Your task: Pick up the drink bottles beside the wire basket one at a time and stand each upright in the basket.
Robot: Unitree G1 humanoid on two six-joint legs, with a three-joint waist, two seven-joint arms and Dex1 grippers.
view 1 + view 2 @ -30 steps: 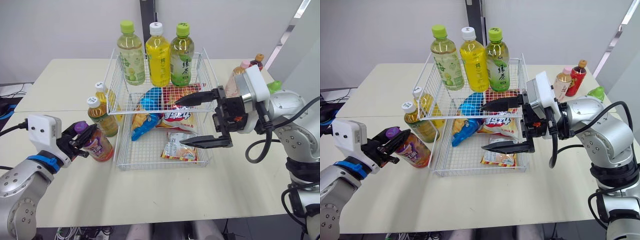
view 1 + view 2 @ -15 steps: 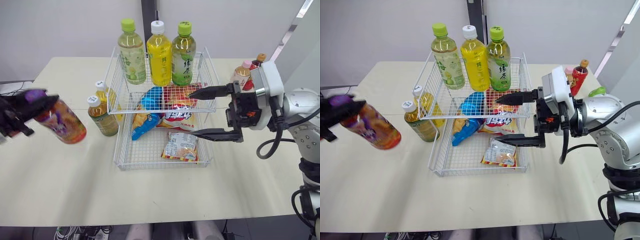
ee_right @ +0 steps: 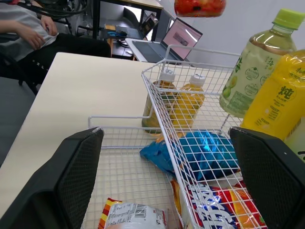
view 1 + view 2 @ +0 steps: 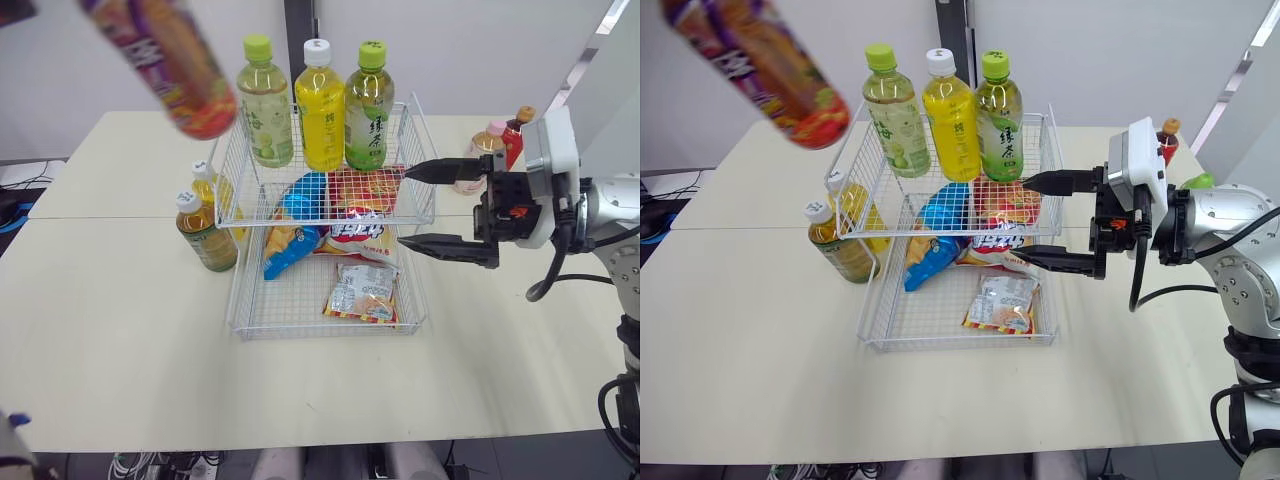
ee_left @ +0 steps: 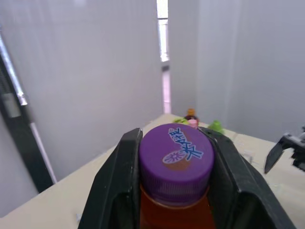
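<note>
Snacks [image 4: 362, 293] litter basket [image 4: 300, 333] (three bottles [image 4: 322, 105] upright); left jaws clamp purple-capped bottle [image 4: 165, 62]; right jaws gape

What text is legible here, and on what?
"绿茶": label of the dark green bottle.
"梅": label of the pale green bottle.
"纯": label of the yellow bottle.
Purple-capped bottle: the cap has printed characters I cannot read for sure, and its label is blurred.
Snack bags: print too small to read.
</note>
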